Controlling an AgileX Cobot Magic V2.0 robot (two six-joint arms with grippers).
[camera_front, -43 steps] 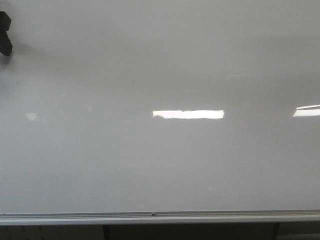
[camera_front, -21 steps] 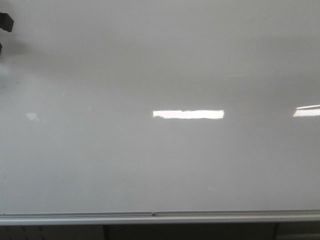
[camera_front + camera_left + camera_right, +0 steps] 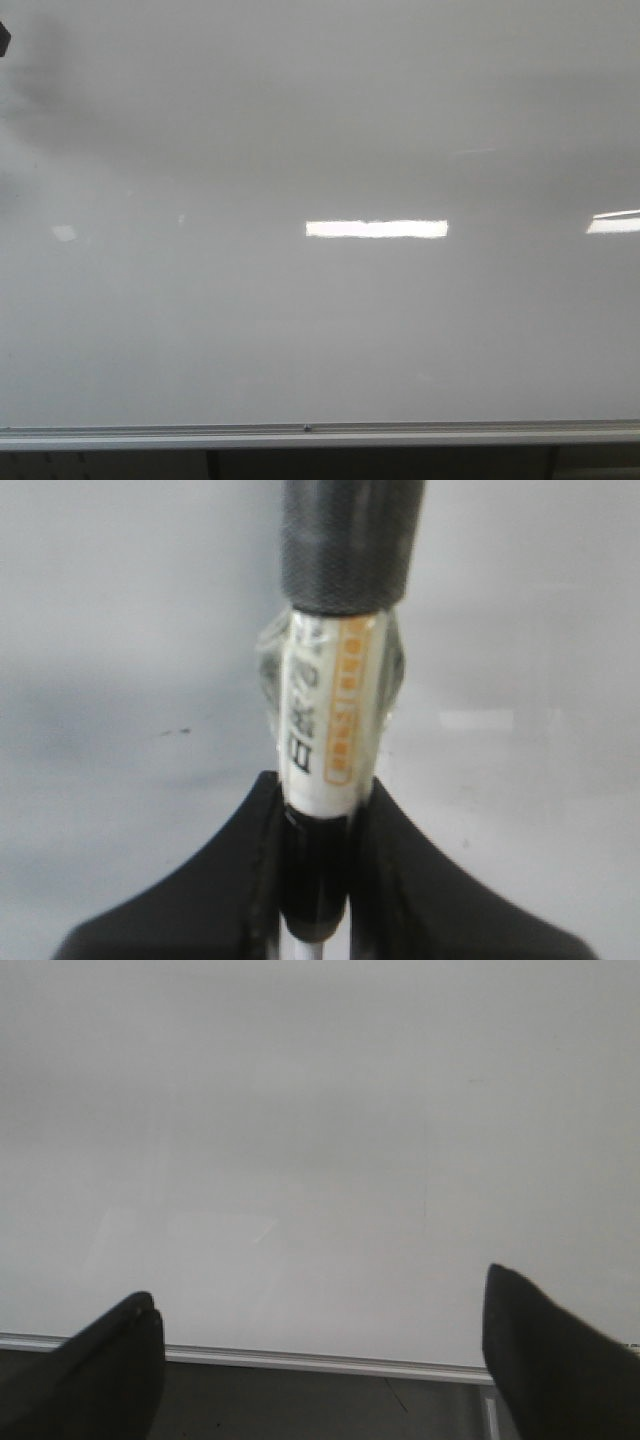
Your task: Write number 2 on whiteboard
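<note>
Bright rectangular light reflections [image 3: 376, 229] are seen across the glossy surface, and a dark strip [image 3: 380, 463] is visible below its edge.

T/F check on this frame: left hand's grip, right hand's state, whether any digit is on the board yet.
1. The left hand is shut on a marker. True.
2. The right hand also holds a marker. False: it is open and empty.
3. A number 2 is drawn mid-board in the front view. False: the whiteboard shows only bright light reflections there.
4. The marker's writing end is uncapped. True.
5. The board's near edge has a silver aluminium strip. True.
</note>
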